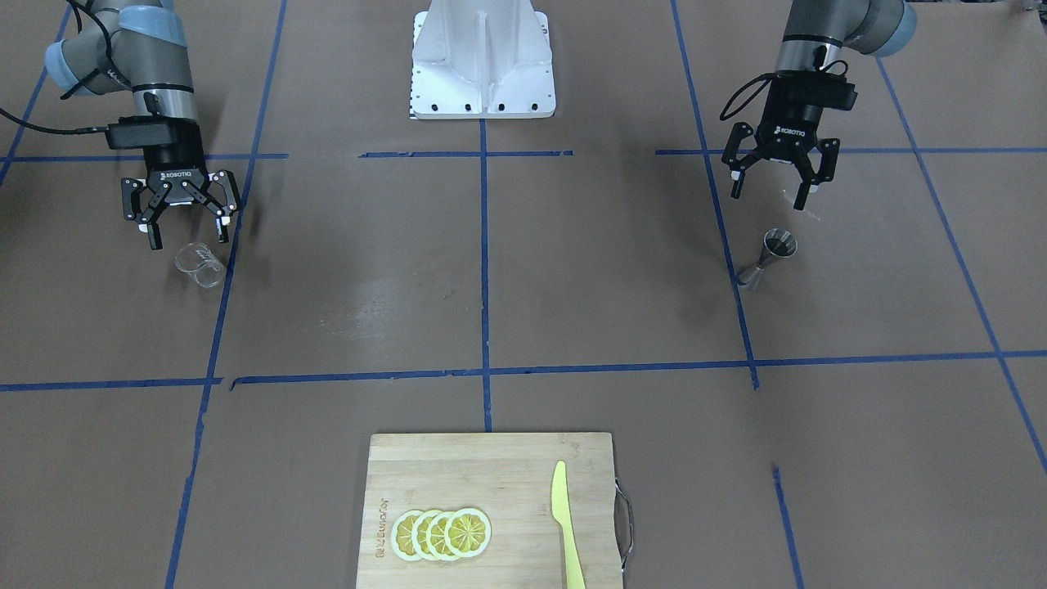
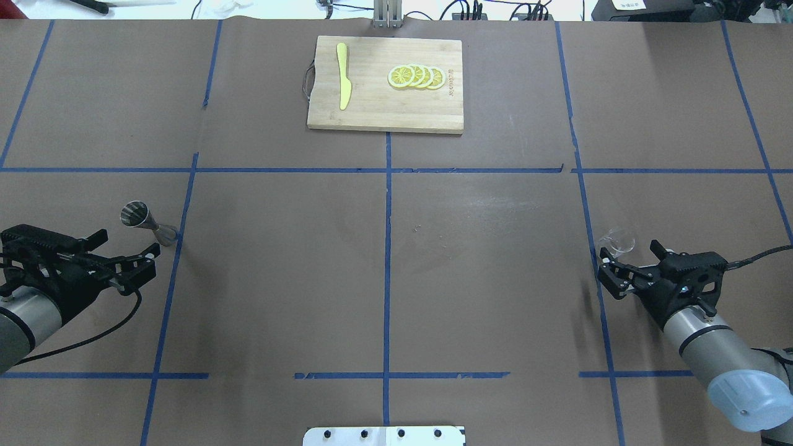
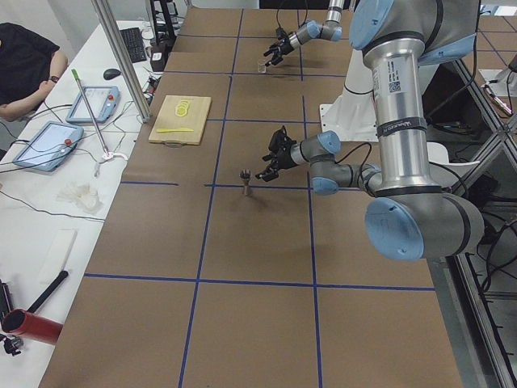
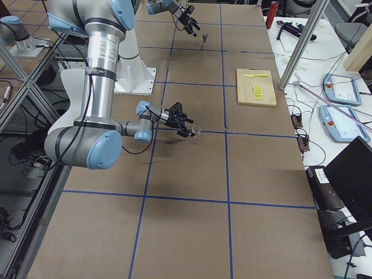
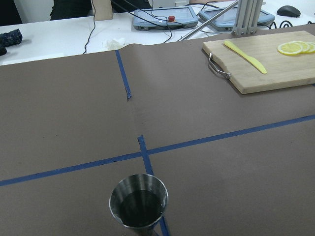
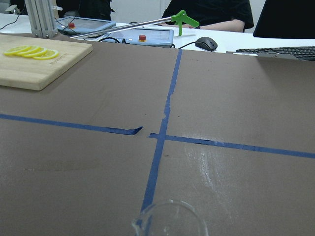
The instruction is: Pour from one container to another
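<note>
Both claws gape apart: right gripper (image 1: pixel 188 236) beside the clear glass cup (image 1: pixel 200 265) (faint side markings), left gripper (image 1: pixel 769 196) near the hourglass metal jigger (image 1: pixel 769 258).

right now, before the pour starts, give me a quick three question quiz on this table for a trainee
1. True or false: the left gripper is shut on the jigger.
2. What lies on the cutting board along with the lemon slices? A. a yellow knife B. a spoon C. a fork
3. Fill in: the glass cup stands on the table right by the ___ gripper.

Key:
1. False: it is open and the jigger stands free.
2. A
3. right: the right gripper is also open.
</note>
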Controlling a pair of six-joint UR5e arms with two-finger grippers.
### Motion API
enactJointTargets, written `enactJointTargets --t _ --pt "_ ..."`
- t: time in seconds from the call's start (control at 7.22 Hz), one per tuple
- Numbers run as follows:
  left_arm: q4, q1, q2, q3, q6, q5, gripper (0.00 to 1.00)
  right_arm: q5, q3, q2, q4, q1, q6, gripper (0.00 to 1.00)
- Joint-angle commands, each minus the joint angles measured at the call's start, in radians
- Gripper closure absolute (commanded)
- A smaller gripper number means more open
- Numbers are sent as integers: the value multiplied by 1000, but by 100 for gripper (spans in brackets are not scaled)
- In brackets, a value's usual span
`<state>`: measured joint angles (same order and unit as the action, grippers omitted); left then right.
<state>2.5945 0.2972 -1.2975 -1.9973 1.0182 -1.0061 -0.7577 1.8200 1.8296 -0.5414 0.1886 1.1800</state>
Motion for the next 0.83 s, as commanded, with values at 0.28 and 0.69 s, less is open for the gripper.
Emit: enactJointTargets --t 0.28,0.69 --pt "-13 32 51 -62 -1 -225 0 -226 152 166 1 2 -14 0" --pt "-82 52 138 -136 0 -391 0 -449 215 243 -6 6 -13 0"
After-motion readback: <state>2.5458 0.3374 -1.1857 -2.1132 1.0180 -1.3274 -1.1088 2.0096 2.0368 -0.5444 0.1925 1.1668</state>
